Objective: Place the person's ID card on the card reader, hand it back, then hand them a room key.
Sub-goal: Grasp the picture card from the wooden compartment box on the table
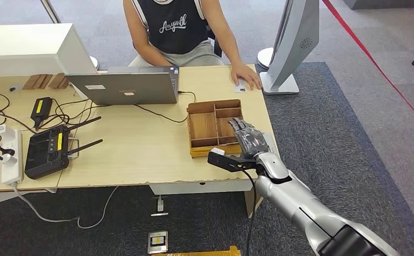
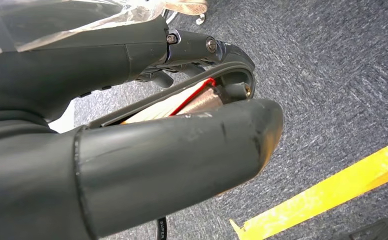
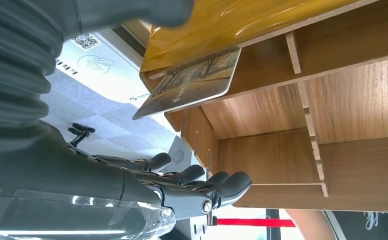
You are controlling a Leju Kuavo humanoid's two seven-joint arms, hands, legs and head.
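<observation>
My right hand (image 1: 250,140) reaches over the right-hand compartments of a wooden divided tray (image 1: 202,125) at the near right of the table. In the right wrist view a picture-printed room key card (image 3: 192,82) leans on the tray (image 3: 356,100) wall, clear of my straight dark fingers (image 3: 196,182). A white card reader (image 3: 97,60) with a QR code lies beside the tray. Across the table the person's hand (image 1: 245,74) rests next to a pale ID card (image 1: 239,85). My left hand (image 2: 182,150) hangs over grey carpet and holds nothing.
A laptop (image 1: 127,85) stands open at the table's middle back. A black controller with antennas (image 1: 47,149), a power strip (image 1: 11,157) and cables lie at the left. A white curved stand (image 1: 292,48) rises off the table's far right corner.
</observation>
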